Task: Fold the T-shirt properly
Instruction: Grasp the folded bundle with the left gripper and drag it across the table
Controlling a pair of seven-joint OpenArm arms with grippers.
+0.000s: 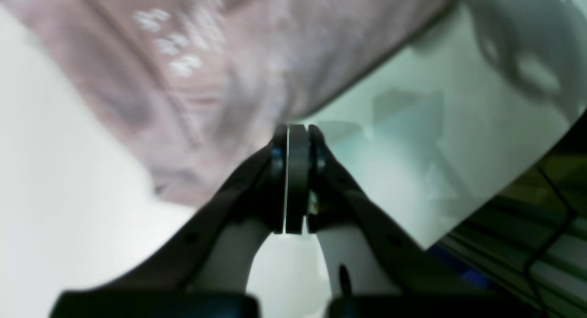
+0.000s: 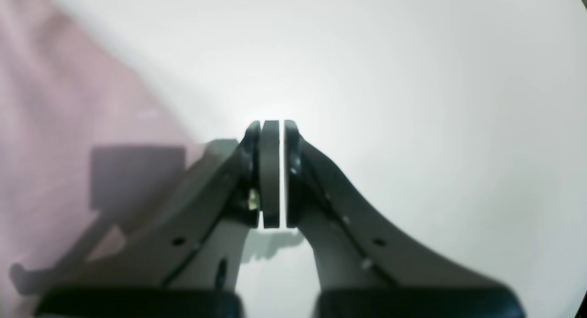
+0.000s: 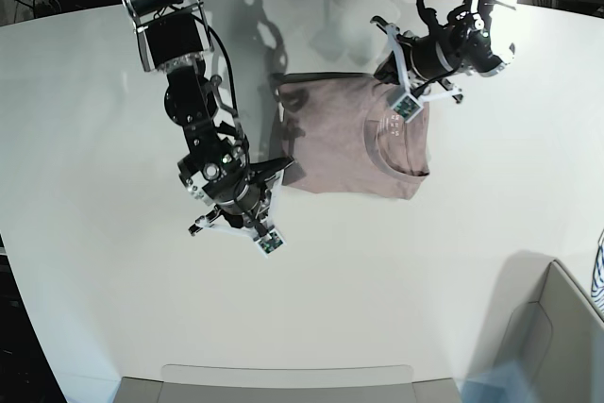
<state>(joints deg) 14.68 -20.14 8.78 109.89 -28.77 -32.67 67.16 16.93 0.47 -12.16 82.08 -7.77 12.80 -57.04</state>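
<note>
You have the T-shirt (image 3: 354, 136) lying on the white table (image 3: 94, 280) near its far side, already gathered into a compact rectangle with the neckline and its pale print facing up toward the right of the base view. By the look of it, you are between folds: the sleeves and sides appear tucked in, and 1 more fold across the length may be what is left, though that is a judgement from the shape alone. Your left gripper (image 1: 297, 130) hangs at the neck-end edge of the shirt, its 2 pads pressed together with only a hairline between them; no cloth is visible between them in the wrist view. Your right gripper (image 2: 274, 125) sits just off the opposite end, over bare table, its pads nearly touching with a thin slit of light showing, and it carries nothing. Both wrist views are blurred, so fine contact is hard to read. For the next move, you would likely need to spread both sets of fingers, drop to the 2 corners of one short edge, pinch only the top layers, and carry them over evenly so the stack does not skew.
</note>
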